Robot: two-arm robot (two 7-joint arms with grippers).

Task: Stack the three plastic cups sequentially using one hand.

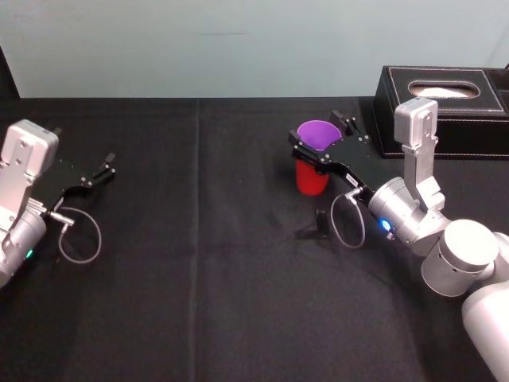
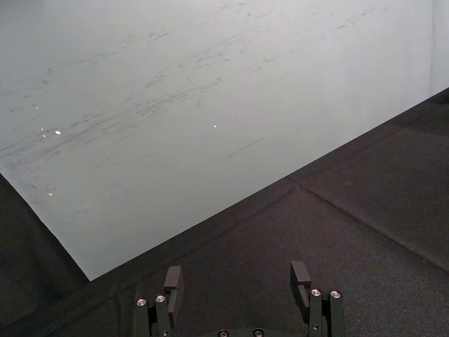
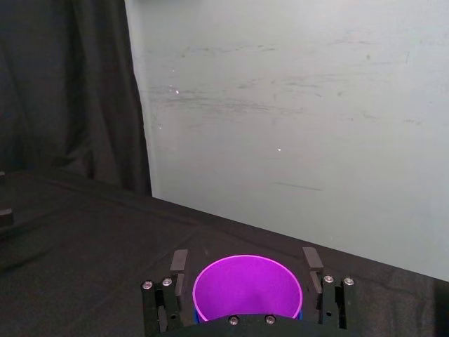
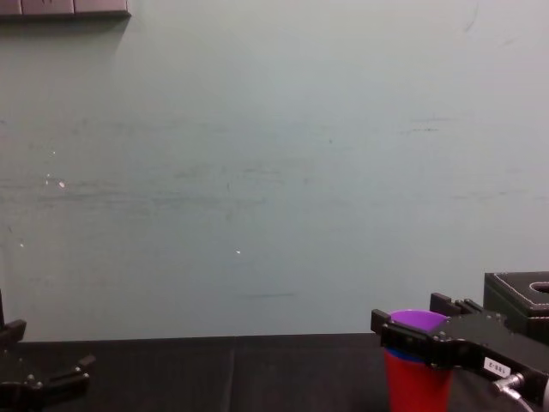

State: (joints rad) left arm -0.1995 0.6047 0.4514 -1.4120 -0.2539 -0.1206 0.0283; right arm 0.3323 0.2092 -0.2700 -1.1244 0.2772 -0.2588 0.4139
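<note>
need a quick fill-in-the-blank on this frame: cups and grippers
1. The right gripper straddles the ___ cup.
2. The bottom cup of the stack is ___.
3. The left gripper sits far to the ___ of the stack, holding nothing.

Missing words: purple; red; left

A pale grey-green wall (image 4: 274,172) closes off the far side, flat and evenly lit, marked with faint scuffs, long smears and a few small bright specks. A dark strip (image 4: 64,8) runs along its top left corner. Below it stretches the surface (image 1: 199,278), draped in matte black cloth with a seam (image 1: 197,199) running front to back. A black curtain (image 3: 70,91) hangs in folds beside the wall's edge. At the far right of the surface sits a black box (image 1: 445,103) with white stitching.
</note>
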